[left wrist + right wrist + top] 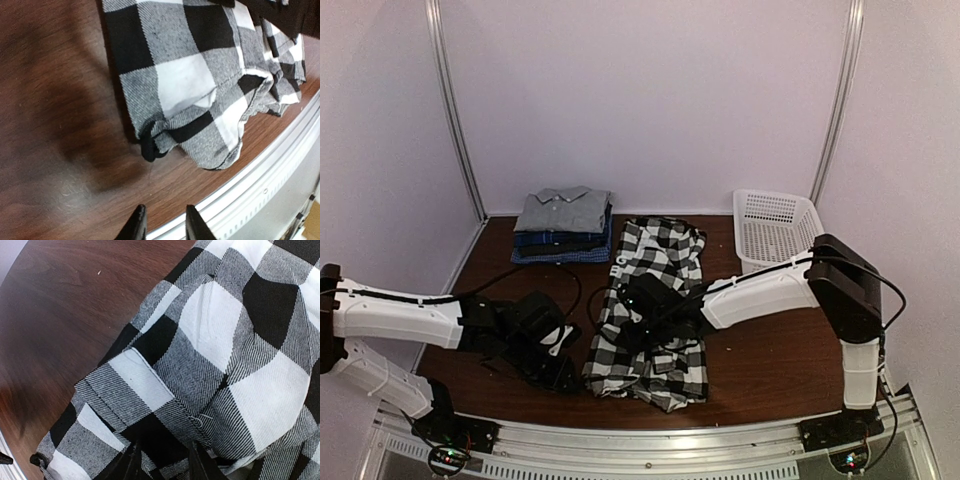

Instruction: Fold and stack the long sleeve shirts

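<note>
The black-and-white check shirt lies loosely bunched along the middle of the table, collar end away from the arm bases and a rumpled hem at the near edge.

My right claw is down on the middle of that shirt. Its fingers stand a little apart with dark check cloth between them, but I cannot tell whether they pinch a fold or only press into it.

My left claw sits low over bare wood just off the shirt's near corner on the left arm's side. Its fingertips are narrowly parted with nothing between them and are clear of the cloth.

Beside the shirt's far end, on that same side, sits a folded stack: a plain grey shirt on top, dark layers under it and a blue-checked one at the bottom. Off the shirt's opposite far corner stands a white lattice basket, close to but apart from the cloth.

Everything rests on a dark brown wooden table, with an aluminium rail just past the shirt's near hem and plain white walls behind.
</note>
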